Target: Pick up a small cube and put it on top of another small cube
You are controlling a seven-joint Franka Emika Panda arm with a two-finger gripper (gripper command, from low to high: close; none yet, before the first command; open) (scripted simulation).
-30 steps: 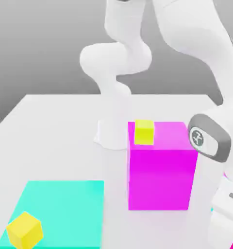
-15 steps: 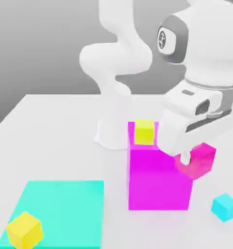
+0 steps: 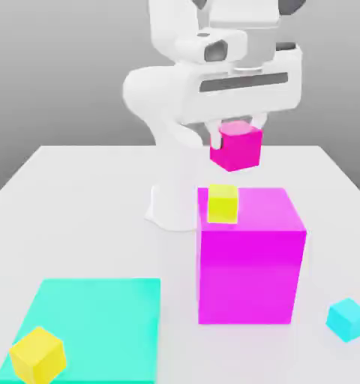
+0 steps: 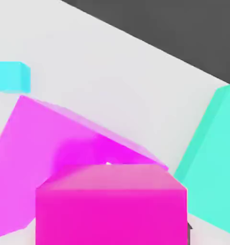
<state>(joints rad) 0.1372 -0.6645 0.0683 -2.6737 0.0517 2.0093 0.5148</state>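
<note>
My gripper (image 3: 236, 139) is shut on the small magenta cube (image 3: 238, 147) and holds it in the air above the large magenta block (image 3: 250, 255). A small yellow cube (image 3: 223, 203) rests on that block's top, near the corner on the exterior view's left, just below and slightly left of the held cube. In the hand view the held magenta cube (image 4: 112, 203) fills the foreground, with the large magenta block (image 4: 35, 158) beneath it. The yellow cube on the block is hidden in the hand view.
A flat teal mat (image 3: 93, 315) lies at the exterior view's front left with a second yellow cube (image 3: 37, 356) on its near corner. A small cyan cube (image 3: 348, 319) sits on the white table (image 3: 78, 210) at the front right. The arm's base (image 3: 172, 206) stands behind the block.
The gripper has risen from low at the exterior view's right, carrying the small magenta cube up and leftward, from beside the large block to above it. The cyan cube is uncovered.
</note>
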